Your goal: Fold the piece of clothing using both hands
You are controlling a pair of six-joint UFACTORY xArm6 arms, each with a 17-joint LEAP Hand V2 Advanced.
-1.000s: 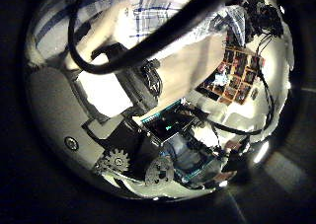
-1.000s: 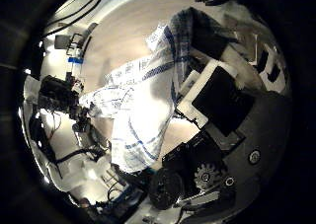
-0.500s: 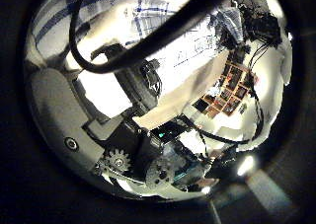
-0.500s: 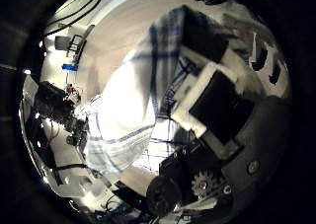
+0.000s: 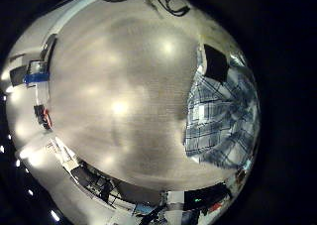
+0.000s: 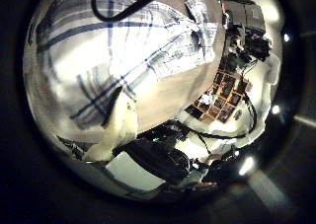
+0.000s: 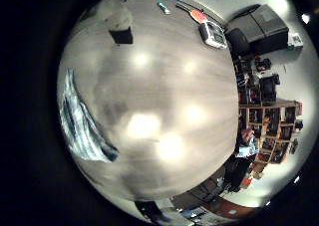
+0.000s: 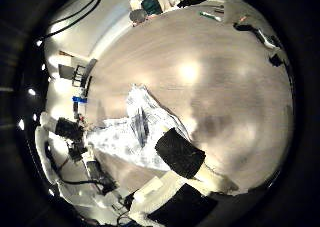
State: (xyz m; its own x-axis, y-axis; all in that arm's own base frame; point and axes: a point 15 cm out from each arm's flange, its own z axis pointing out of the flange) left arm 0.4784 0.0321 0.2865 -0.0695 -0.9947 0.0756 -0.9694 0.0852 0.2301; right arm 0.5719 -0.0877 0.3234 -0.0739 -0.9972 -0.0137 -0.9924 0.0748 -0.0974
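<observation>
A checked piece of clothing lies spread on the wooden table in the right thumb side palm view (image 8: 130, 127). The right little finger side palm view shows the cloth's edge (image 7: 80, 121) flat on the table (image 7: 169, 97). In the left thumb side palm view the cloth (image 6: 109, 56) fills much of the view, close to that palm, and leaves the left hand's fingers partly in view. In the left little finger side palm view the cloth (image 5: 223, 116) lies on the table beside a finger (image 5: 214, 58).
Small items (image 7: 212, 34) and a box-like thing (image 7: 120, 27) stand near the table's far edge in the right little finger side palm view. A shelf unit (image 6: 222, 91) stands beyond the table in the left thumb side palm view.
The cloth that hung close by my right hand's fingers now lies on the table, farther from that palm. In the left thumb side view the fingers have moved and now show at the bottom, beside the cloth.
</observation>
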